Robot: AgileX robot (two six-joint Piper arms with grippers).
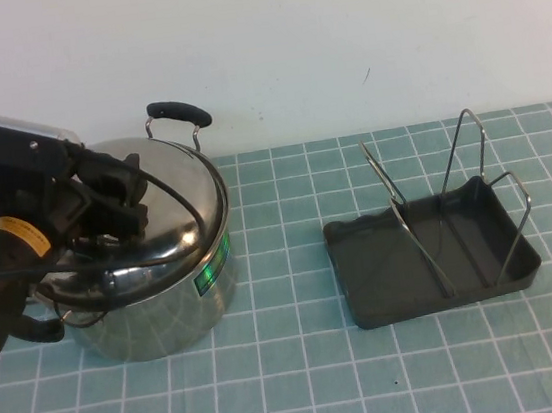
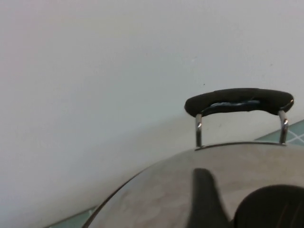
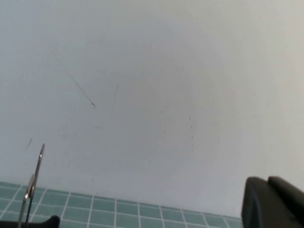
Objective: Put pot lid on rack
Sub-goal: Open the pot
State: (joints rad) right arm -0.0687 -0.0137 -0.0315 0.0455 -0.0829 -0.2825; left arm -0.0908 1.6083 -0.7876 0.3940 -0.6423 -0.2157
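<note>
Nearest the front edge of the worktop, bare teal grid mat (image 1: 298, 385). Toward the left edge, steel pot (image 1: 158, 312) with green label, standing upright on the mat. Seated on the pot, the pot lid (image 1: 179, 193), domed and shiny, its centre hidden in the high view by the left gripper (image 1: 119, 201). Left gripper low over the middle of the lid; grasp cannot be told: fingers masked by the wrist body, and the left wrist view offers only dark shapes at the lid's dome (image 2: 156, 194). Toward the right edge, well apart from the pot, the rack (image 1: 364, 266): dark grey tray, wire loops upright, nothing held in it. Farther back, the pot's rear black handle (image 1: 179, 113) before the white wall (image 1: 336, 38). Right gripper (image 3: 273, 202): only a dark edge in the right wrist view, facing the wall; shut, holding nothing.
</note>
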